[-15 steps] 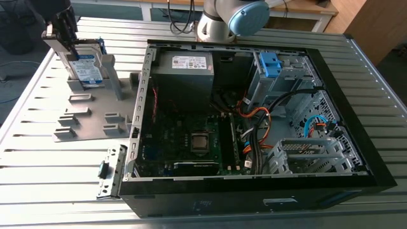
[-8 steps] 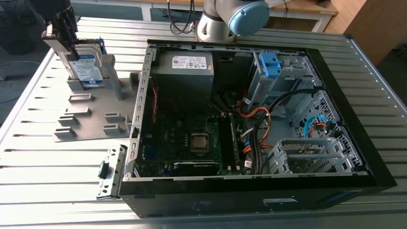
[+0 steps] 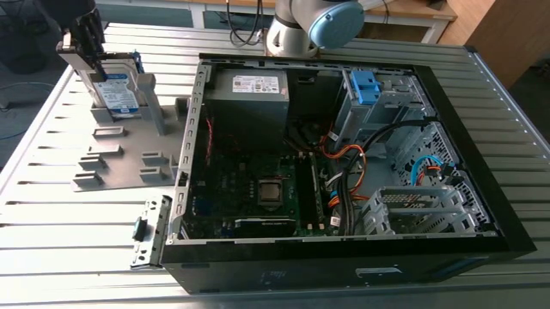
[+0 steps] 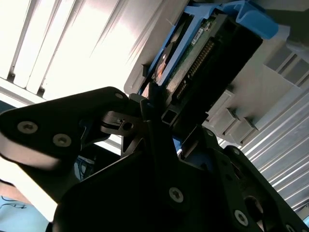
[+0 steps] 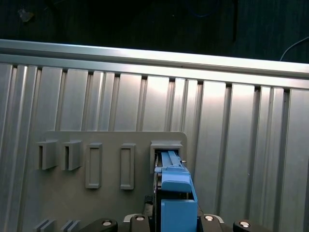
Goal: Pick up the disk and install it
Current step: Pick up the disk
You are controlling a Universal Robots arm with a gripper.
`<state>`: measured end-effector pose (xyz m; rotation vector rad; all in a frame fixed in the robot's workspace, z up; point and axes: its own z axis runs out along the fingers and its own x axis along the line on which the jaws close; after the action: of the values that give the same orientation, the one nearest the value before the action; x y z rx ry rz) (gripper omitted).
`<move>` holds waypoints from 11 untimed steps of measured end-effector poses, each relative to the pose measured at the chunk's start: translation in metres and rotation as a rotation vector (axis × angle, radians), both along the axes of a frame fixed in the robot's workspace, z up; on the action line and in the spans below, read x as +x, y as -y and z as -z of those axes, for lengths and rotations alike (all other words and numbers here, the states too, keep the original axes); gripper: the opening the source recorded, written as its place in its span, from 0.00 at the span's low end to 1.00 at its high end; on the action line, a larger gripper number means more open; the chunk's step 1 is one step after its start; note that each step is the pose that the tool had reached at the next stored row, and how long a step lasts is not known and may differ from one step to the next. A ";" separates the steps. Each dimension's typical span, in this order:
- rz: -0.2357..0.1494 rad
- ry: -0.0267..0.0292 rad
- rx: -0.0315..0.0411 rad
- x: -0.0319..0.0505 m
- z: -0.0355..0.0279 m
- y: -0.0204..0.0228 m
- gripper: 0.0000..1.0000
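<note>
My claw (image 3: 86, 46) sits in the upper left of the exterior view, right on the top edge of the disk (image 3: 118, 90). The disk stands upright in a slot of the grey rack (image 3: 112, 161) on the table (image 3: 77, 225), well apart from the open case (image 3: 326, 264) in mid-frame. I cannot tell whether I am pinching it or only around it, as the second wrist view is too dark at the contact.

The risk I judge greatest is a skewed lift. The blue bracket (image 5: 177, 186) fits its slot closely and could catch there and drag the rack along. A hold this near the edge could also slip, or bear on the bare circuit board (image 4: 195, 60).

The disk's blue-and-white label and the white label (image 3: 257, 84) inside the case both carry print, but none I can read.
</note>
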<state>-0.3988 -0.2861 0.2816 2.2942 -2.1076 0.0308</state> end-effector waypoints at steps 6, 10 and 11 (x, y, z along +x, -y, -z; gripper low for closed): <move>0.000 -0.0001 0.0007 0.0000 -0.0060 0.0000 0.37; 0.000 -0.0001 0.0008 0.0000 -0.0091 0.0000 0.37; 0.000 -0.0002 0.0008 0.0000 -0.0099 0.0000 0.37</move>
<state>-0.3988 -0.2861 0.2914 2.2946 -2.1079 0.0297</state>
